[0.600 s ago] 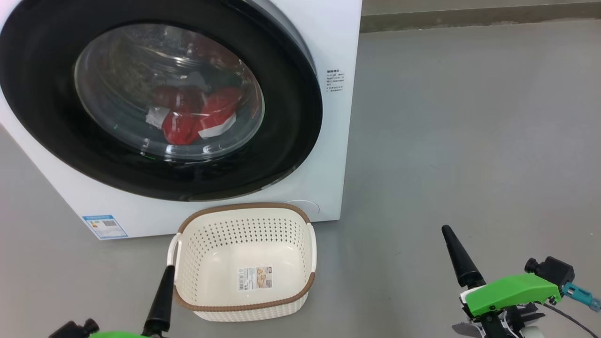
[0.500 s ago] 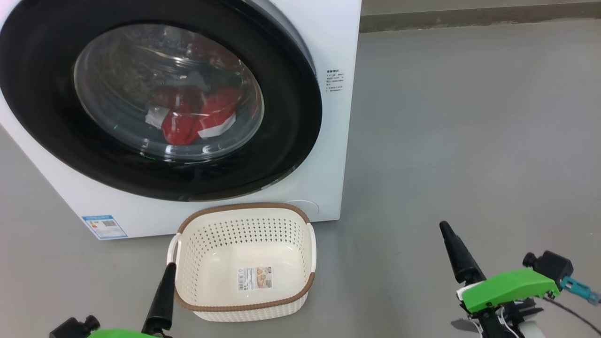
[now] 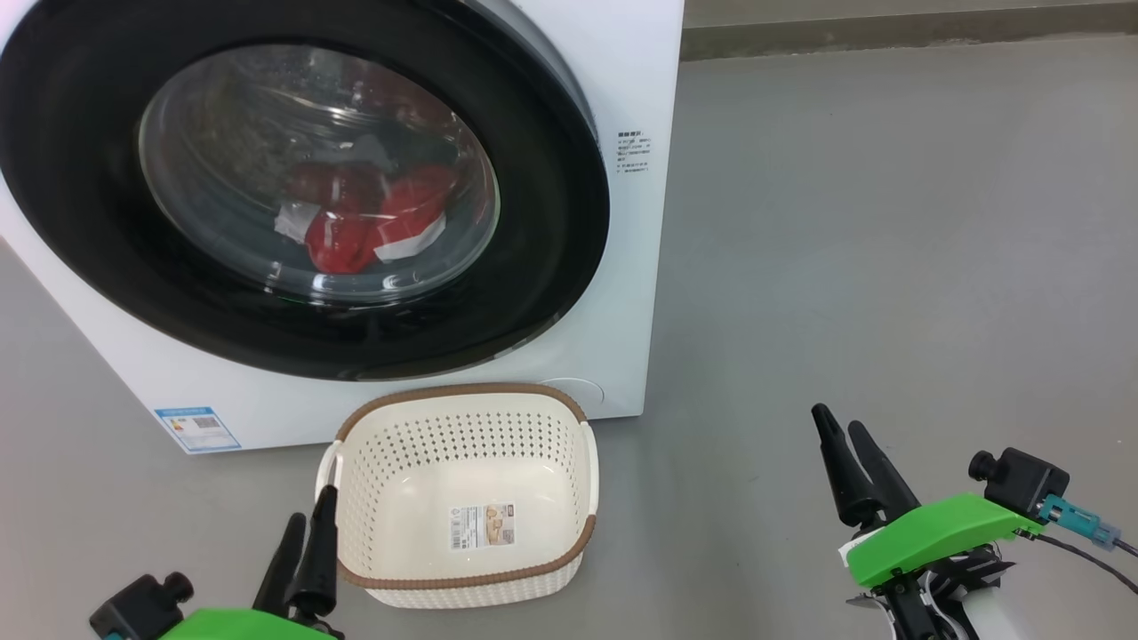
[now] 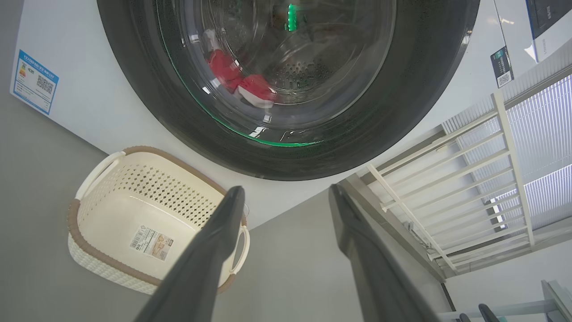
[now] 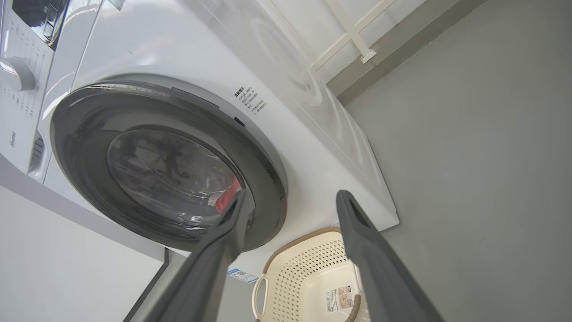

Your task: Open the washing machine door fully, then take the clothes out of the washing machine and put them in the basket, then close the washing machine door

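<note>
The washing machine (image 3: 640, 80) stands at the upper left, and its door (image 3: 80, 231), with a glossy black rim, lies shut against the front. Red and white clothes (image 3: 373, 222) show through the glass, low in the drum. The cream basket (image 3: 462, 391) sits empty on the floor just in front of the machine. My left gripper (image 3: 311, 508) is open beside the basket's near left corner. My right gripper (image 3: 836, 420) is open over bare floor, well right of the basket. The left wrist view shows my left gripper (image 4: 286, 190) below the door (image 4: 134, 89), clothes (image 4: 237, 82) and basket (image 4: 71, 214). The right wrist view shows my right gripper (image 5: 292, 194), door (image 5: 76, 116) and basket (image 5: 308, 268).
Grey floor (image 3: 889, 222) stretches wide to the right of the machine, up to a skirting strip (image 3: 889, 31) at the back wall. A blue label (image 3: 197, 429) marks the machine's lower left front. A white slatted rack (image 4: 469, 179) stands beyond the machine's side.
Both grippers have turned, so each now shows two fingers instead of one. The right gripper has risen and shifted slightly left. Machine, door, clothes and basket are unchanged.
</note>
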You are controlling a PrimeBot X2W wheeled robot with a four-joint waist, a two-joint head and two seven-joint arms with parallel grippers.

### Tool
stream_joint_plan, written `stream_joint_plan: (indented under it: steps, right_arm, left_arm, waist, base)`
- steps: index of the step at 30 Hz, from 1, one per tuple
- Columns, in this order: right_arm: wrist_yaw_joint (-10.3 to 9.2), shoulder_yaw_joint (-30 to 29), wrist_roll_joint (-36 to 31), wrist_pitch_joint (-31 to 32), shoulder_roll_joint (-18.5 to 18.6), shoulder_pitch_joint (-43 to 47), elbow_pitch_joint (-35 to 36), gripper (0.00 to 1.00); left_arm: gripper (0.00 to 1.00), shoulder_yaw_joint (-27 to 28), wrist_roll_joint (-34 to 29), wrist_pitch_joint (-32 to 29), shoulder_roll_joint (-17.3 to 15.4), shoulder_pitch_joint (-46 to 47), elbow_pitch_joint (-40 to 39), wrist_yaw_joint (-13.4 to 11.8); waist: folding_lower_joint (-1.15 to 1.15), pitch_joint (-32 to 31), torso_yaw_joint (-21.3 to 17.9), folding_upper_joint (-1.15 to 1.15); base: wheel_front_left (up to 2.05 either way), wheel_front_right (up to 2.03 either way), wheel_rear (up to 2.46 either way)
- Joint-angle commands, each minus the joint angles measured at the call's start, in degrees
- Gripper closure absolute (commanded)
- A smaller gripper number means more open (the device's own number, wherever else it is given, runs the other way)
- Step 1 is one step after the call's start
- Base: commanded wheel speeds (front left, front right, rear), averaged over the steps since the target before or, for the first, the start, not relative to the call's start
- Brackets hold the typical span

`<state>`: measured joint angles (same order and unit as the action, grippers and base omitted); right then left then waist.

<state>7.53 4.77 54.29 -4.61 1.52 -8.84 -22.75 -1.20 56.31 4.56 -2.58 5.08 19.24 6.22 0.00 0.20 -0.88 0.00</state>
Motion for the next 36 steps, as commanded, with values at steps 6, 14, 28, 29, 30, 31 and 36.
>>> stream_joint_plan:
  steps: [6, 14, 28, 29, 30, 31, 36]
  right_arm:
    - [-0.02, 1.77, -7.2, -1.58, 0.57, -4.16, 1.99, 0.0]
    - [-0.03, 2.65, -13.88, -2.93, 0.69, -5.13, 2.4, 0.0]
    - [-0.03, 4.69, -21.0, -5.11, 0.89, -7.33, 1.89, 0.0]
    - [-0.03, 4.87, -21.59, -5.28, 0.9, -7.5, 1.85, 0.0]
    - [-0.03, 5.04, -22.15, -5.45, 0.92, -7.66, 1.82, 0.0]
    - [-0.03, 5.21, -22.72, -5.62, 0.93, -7.82, 1.77, 0.0]
    - [-0.03, 5.99, -25.34, -6.46, 1.01, -8.65, 1.55, 0.0]
  left_arm:
    - [0.0, 0.66, -7.61, 1.56, -0.95, 2.69, -2.52, -0.94]
    - [0.0, 0.57, -14.67, 2.91, -0.9, 3.76, -2.47, -1.32]
    - [0.0, 0.5, -23.83, 5.12, -0.81, 5.72, -1.35, -1.24]
    - [0.0, 0.46, -24.53, 5.29, -0.8, 5.84, -1.32, -1.25]
    - [0.0, 0.41, -25.23, 5.46, -0.79, 5.96, -1.31, -1.25]
    - [0.0, 0.37, -25.91, 5.63, -0.77, 6.08, -1.28, -1.25]
    - [0.0, 0.11, -29.19, 6.47, -0.74, 6.66, -1.01, -1.17]
  waist:
    - [0.0, 0.11, -0.17, 0.0]
    - [0.0, 0.35, -0.25, 0.0]
    - [0.0, 0.65, -0.56, 0.0]
    - [0.0, 0.64, -0.58, 0.0]
    - [0.0, 0.64, -0.59, 0.0]
    - [0.0, 0.64, -0.6, 0.0]
    - [0.0, 0.73, -0.57, 0.0]
  base:
    - [0.0, 0.0, 0.0]
    - [0.0, 0.0, 0.0]
    - [0.0, 0.0, 0.0]
    - [0.0, 0.0, 0.0]
    - [0.0, 0.0, 0.0]
    - [0.0, 0.0, 0.0]
    - [0.0, 0.0, 0.0]
